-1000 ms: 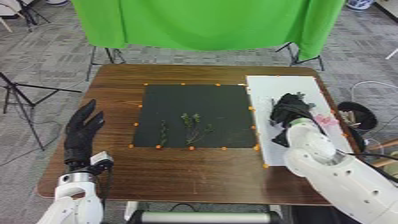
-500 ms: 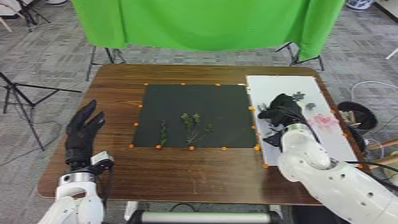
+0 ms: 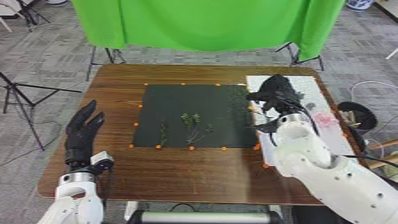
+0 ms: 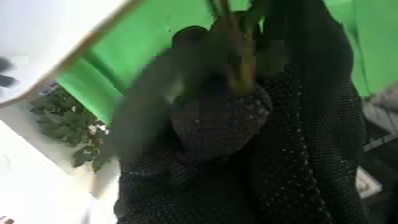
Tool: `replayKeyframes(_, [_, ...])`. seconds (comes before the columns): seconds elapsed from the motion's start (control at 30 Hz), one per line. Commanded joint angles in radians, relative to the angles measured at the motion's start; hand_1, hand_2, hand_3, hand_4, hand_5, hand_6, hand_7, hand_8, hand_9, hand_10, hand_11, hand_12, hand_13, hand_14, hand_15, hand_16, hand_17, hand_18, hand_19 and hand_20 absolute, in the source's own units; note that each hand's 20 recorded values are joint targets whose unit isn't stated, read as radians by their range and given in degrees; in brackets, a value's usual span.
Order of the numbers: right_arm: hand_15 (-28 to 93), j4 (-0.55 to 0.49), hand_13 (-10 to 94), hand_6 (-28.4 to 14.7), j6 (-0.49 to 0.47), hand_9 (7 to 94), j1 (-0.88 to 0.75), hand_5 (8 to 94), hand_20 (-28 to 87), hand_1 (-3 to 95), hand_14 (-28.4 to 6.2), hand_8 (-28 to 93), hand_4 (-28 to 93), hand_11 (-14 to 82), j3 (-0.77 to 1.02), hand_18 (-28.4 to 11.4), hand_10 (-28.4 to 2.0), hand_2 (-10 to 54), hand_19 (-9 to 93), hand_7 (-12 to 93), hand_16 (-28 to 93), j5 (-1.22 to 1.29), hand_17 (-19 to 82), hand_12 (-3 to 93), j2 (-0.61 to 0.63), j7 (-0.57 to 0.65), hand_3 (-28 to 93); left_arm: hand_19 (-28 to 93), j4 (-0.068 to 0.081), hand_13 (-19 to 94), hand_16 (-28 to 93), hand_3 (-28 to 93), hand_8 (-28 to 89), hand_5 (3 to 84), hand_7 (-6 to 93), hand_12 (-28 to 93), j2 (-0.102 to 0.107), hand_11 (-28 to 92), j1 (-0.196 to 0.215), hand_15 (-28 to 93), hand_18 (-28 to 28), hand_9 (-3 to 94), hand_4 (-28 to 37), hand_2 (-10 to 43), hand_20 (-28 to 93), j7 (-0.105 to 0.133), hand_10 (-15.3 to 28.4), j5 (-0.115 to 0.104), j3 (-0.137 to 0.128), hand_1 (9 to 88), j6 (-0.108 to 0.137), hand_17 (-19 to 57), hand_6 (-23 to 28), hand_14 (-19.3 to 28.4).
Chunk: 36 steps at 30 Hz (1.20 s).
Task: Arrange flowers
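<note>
Head view: the robot's right hand (image 3: 280, 95), in a black fabric glove, is hovering over the far part of a long white sheet (image 3: 289, 154), close to the sheet's left edge. Its thumb and fingers are pinching thin greenish-brown stems (image 4: 242, 75), as seen in the right wrist view. A faint green leafy sprig (image 3: 238, 102) is hanging from this grip, crossing over the right edge of a dark rectangular mat (image 3: 191, 95).

The mat is lying just left of the sheet, with small orange markers (image 3: 192, 148) dotting the edges. In its near half, a narrow green sprig (image 3: 163, 134) is lying left of a branching green sprig (image 3: 192, 131). Bare dark surface is extending from the sprigs to the mat's far edge.

A pink blossom (image 3: 324, 119) is lying near the sheet's right edge; a small grey-green leaf (image 3: 309, 106) is lying farther off, between blossom and right hand. The white right arm (image 3: 306, 157) is spanning the sheet's near end, leaving less room there.

The robot's left hand (image 3: 82, 134) is hovering open, fingers extended, by the left edge of the brown wooden table (image 3: 169, 177). A strip of wood is separating it from the mat.

Right wrist view: dark green leaves (image 4: 62, 120) are showing beside the glove; cannot tell whether they belong to the held sprig.
</note>
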Motion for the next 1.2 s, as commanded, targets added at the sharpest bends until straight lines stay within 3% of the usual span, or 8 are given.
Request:
replayKeyframes(0.03, [53, -0.052, 94, -4.3, 0.038, 93.7, 0.040, 77.2, 47, 94.6, -0.8, 7, 54, 15.3, 0.001, -5.5, -14.4, -9.5, 89, 39, 33, 0.155, 70, 37.4, -0.062, -0.043, -26, 8, -0.006, 27, 1, 70, -11, 34.0, 23.4, 12, 0.045, 19, 0.014, 17, 8.6, 21.7, -9.7, -9.5, 17, -0.004, 8.5, -0.025, -0.020, 40.6, 0.004, 10.2, 1.3, 12.3])
replayKeyframes(0.13, [53, -0.058, 94, -4.3, 0.035, 93.7, 0.033, 77.6, 46, 94.6, -0.7, 7, 55, 15.5, -0.014, -5.3, -14.4, -9.5, 89, 39, 32, 0.101, 70, 37.2, -0.087, -0.042, -26, 8, -0.006, 27, 1, 70, -11, 34.0, 23.1, 12, 0.051, 18, 0.011, 17, 8.6, 21.9, -10.0, -9.5, 17, -0.013, 8.6, -0.019, -0.029, 40.5, -0.002, 10.0, 1.3, 12.4])
replayKeyframes(0.2, [53, -0.058, 94, -4.3, 0.046, 93.7, 0.026, 77.7, 46, 94.6, -0.8, 7, 55, 15.7, -0.031, -5.3, -14.4, -9.5, 89, 39, 32, 0.055, 70, 37.1, -0.104, -0.044, -26, 8, 0.002, 27, 1, 70, -11, 34.0, 23.0, 12, 0.048, 18, 0.006, 16, 8.6, 22.0, -10.0, -9.5, 17, -0.013, 8.6, -0.019, -0.030, 40.3, -0.007, 9.9, 1.3, 12.4])
replayKeyframes(0.4, [54, -0.046, 94, -4.3, 0.042, 93.7, -0.015, 77.9, 45, 94.6, -0.8, 7, 56, 15.9, -0.074, -5.1, -14.2, -9.5, 89, 38, 31, -0.097, 71, 37.0, -0.152, -0.020, -26, 8, 0.007, 27, 1, 70, -11, 34.1, 22.8, 12, 0.039, 18, 0.009, 16, 8.6, 22.2, -10.1, -9.5, 17, -0.022, 8.5, -0.017, -0.034, 40.0, -0.022, 9.8, 1.2, 12.5])
replayKeyframes(0.43, [54, -0.047, 94, -4.3, 0.038, 93.7, -0.027, 77.9, 45, 94.6, -0.8, 7, 56, 15.9, -0.072, -5.2, -14.2, -9.5, 89, 38, 31, -0.102, 71, 37.0, -0.153, -0.025, -27, 8, 0.002, 27, 1, 70, -11, 34.1, 22.8, 12, 0.043, 18, 0.010, 16, 8.6, 22.2, -10.0, -9.5, 17, -0.021, 8.5, -0.019, -0.025, 39.9, -0.013, 9.7, 1.2, 12.5])
replayKeyframes(0.67, [54, -0.019, 94, -4.3, 0.047, 93.7, -0.059, 77.9, 44, 94.6, -0.8, 7, 57, 16.6, -0.081, -5.3, -14.1, -9.5, 89, 38, 30, -0.151, 71, 36.6, -0.178, -0.005, -27, 8, 0.003, 27, 1, 70, -11, 34.1, 22.5, 13, 0.046, 17, 0.005, 16, 8.6, 22.4, -10.2, -9.5, 17, -0.026, 8.6, -0.015, -0.019, 39.9, -0.021, 9.5, 1.3, 12.5])
replayKeyframes(1.07, [54, 0.046, 94, -4.4, 0.154, 93.7, -0.104, 77.9, 42, 94.6, -0.7, 7, 58, 17.1, -0.066, -4.3, -13.9, -9.5, 88, 39, 29, -0.222, 73, 36.0, -0.216, 0.059, -27, 8, 0.003, 27, 2, 70, -11, 34.0, 22.1, 13, 0.036, 17, 0.007, 16, 8.6, 22.5, -10.2, -9.5, 17, -0.040, 8.5, -0.006, -0.016, 39.6, -0.038, 9.1, 1.2, 12.5])
replayKeyframes(1.2, [54, 0.060, 94, -4.4, 0.204, 93.7, -0.111, 77.6, 42, 94.6, -0.8, 6, 57, 17.1, -0.050, -4.2, -13.9, -9.5, 88, 39, 29, -0.243, 73, 36.3, -0.226, 0.065, -27, 8, 0.000, 27, 2, 70, -10, 34.1, 22.0, 13, 0.036, 17, 0.011, 16, 8.6, 22.5, -10.2, -9.5, 17, -0.037, 8.5, -0.010, -0.016, 39.5, -0.033, 9.0, 1.1, 12.5])
